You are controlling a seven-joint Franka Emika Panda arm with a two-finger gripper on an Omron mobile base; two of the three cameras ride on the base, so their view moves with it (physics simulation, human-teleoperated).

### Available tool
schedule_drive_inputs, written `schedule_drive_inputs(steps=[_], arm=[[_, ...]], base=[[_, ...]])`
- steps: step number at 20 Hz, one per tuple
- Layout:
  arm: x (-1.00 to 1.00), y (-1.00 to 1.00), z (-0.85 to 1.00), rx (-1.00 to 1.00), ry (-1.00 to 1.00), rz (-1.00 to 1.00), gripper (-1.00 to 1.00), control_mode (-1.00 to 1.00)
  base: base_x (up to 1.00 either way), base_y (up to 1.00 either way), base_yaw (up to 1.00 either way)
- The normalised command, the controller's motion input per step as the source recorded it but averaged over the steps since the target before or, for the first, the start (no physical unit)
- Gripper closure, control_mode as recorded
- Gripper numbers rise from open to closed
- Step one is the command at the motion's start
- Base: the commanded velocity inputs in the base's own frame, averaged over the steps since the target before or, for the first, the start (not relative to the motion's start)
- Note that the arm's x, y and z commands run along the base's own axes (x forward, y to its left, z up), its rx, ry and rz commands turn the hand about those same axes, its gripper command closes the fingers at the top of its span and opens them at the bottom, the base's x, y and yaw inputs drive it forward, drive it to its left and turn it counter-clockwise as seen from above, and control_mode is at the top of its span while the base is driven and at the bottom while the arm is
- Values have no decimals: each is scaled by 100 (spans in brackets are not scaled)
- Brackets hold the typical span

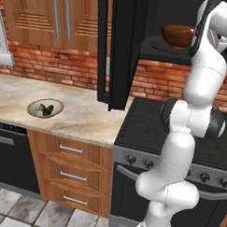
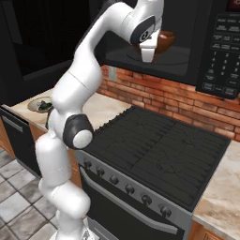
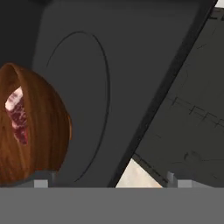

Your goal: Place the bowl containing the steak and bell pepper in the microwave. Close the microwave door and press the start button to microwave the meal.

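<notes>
Spread wide and holding nothing, the gripper [image 3: 109,183] sits at the mouth of the microwave [image 2: 154,51], its two finger tips well apart with the bowl off to one side of them.

Judged from this, the first step looks done: the bowl [image 1: 177,36] rests on the microwave's floor, on the round turntable, free of the fingers. Closing the door and pressing start are left. The arm reaches into the opening, so it would need to back out before the door can swing.

Largest first: the microwave hangs above the black stove [image 2: 159,154]. Its door [image 1: 119,50] stands swung open to the left of the cavity, edge-on in the left base view.

Inside the bowl, the steak [image 3: 16,114] shows pink-red against the wooden wall. The bell pepper cannot be made out.
</notes>
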Motion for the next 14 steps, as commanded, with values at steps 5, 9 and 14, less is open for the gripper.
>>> schedule_drive_inputs(steps=[5,9,14], arm=[[-100,43,-85,-19,-38,0,-100,-100],[-100,44,-6,-8,-23,0,-100,-100],[-100,23,0,-13,-2,3,-100,-100]], base=[[0,0,0],[0,0,0],[0,0,0]])
